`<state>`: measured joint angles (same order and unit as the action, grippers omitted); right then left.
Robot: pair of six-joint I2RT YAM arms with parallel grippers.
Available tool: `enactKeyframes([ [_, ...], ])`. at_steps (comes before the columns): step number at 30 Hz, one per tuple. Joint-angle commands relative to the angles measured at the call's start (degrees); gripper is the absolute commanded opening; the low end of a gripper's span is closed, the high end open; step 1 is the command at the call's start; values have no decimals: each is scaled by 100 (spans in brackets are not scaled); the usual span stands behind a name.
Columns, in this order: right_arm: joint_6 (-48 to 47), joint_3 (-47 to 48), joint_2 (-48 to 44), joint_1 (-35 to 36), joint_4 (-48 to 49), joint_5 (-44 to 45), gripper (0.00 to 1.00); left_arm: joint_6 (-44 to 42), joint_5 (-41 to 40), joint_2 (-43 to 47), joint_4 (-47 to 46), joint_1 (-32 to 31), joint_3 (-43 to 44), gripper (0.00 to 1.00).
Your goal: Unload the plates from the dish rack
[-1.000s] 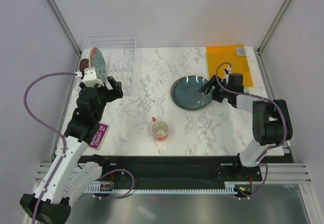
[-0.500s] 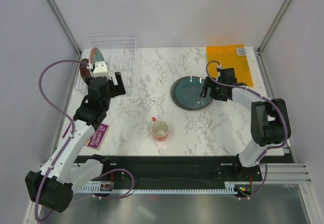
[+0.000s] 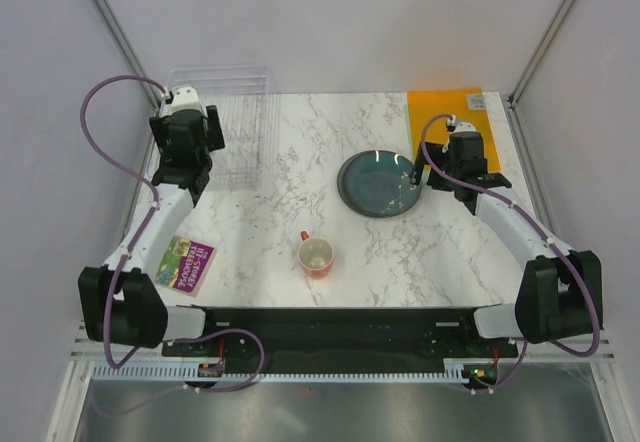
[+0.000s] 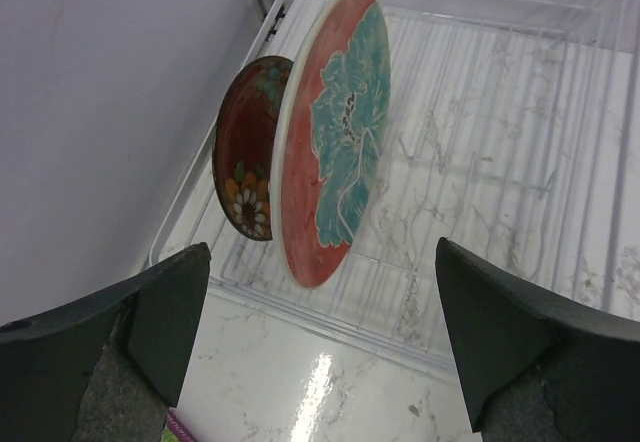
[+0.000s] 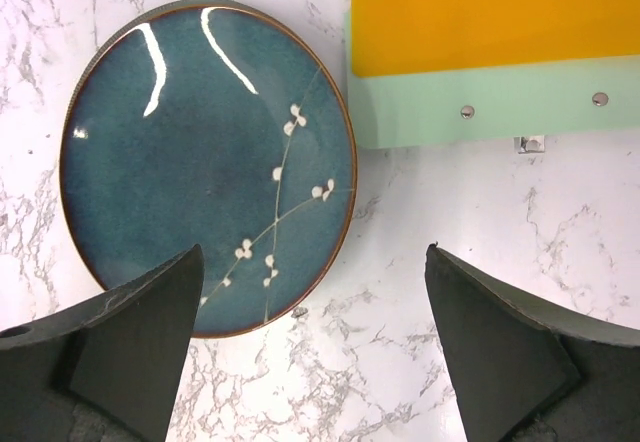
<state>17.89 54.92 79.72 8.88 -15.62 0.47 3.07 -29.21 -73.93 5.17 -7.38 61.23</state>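
Booklet [image 3: 185, 262]: flat on the marble tabletop [image 3: 290, 162], near left, beside the left arm.
Red mug [image 3: 316, 255]: upright, mouth up, near the middle of the tabletop, well apart from both plate spots.
Dark teal plate [image 5: 208, 167]: flat on the tabletop right of centre, face up, white blossom sprig across it, outside the rack.
Right gripper [image 5: 313, 252]: jaws wide apart, holding nothing, poised over the near right rim of the dark teal plate.
Left gripper [image 4: 322, 247]: jaws spread wide, nothing between them, hanging over the near left part of the rack and facing the two plates there.
Dish rack [image 4: 400, 337]: clear plastic tray with a thin wire grid, far left of the tabletop, against the left wall.
In the rack: two plates on edge at its left end, the rest of the grid bare.
Red plate with a teal flower [image 4: 335, 132]: nearly upright, leaning slightly, nearer the middle of the rack.
Dark red plate [image 4: 245, 162]: orange and white flowers, just behind the first, closest to the wall; contact between the two impossible to tell.
Orange sheet [image 5: 490, 12]: flat at the far right, on a pale green board [image 5: 450, 102], just beside the dark teal plate.
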Motion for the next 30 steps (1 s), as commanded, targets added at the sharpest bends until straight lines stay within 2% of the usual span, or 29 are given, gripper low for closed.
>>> enactKeyframes([
  [1,-75,-192,-246,8,41,-21,98,-457,-278,-734,-482,271,590,100],
  [3,-84,-166,-273,17,41,-38,98,-474,-427,-1069,-482,351,793,98],
  [5,-84,-148,-264,17,32,-38,98,-483,-997,-1570,-491,360,1170,97],
  [12,-66,-148,-18,8,68,-293,98,-895,-1130,-2740,-710,421,2058,91],
  [16,-58,-183,61,17,111,-276,98,-913,-1157,-3030,-798,465,2121,90],
  [19,-40,-174,78,17,138,-267,98,-958,-1157,-3127,-815,491,2147,65],
  [20,-49,-183,87,8,138,-275,98,-949,-1148,-3119,-824,500,2139,53],
  [22,-31,-183,105,17,147,-276,98,-966,-1113,-3101,-825,509,2130,42],
  [25,-31,-174,96,8,147,-311,98,-1045,-1078,-3092,-816,509,2103,9],
  [26,-22,-174,87,8,147,-319,98,-1063,-1121,-3092,-816,509,2112,2],
  [30,-14,-183,35,8,147,-337,98,-1098,-1166,-2978,-807,509,2051,2],
])
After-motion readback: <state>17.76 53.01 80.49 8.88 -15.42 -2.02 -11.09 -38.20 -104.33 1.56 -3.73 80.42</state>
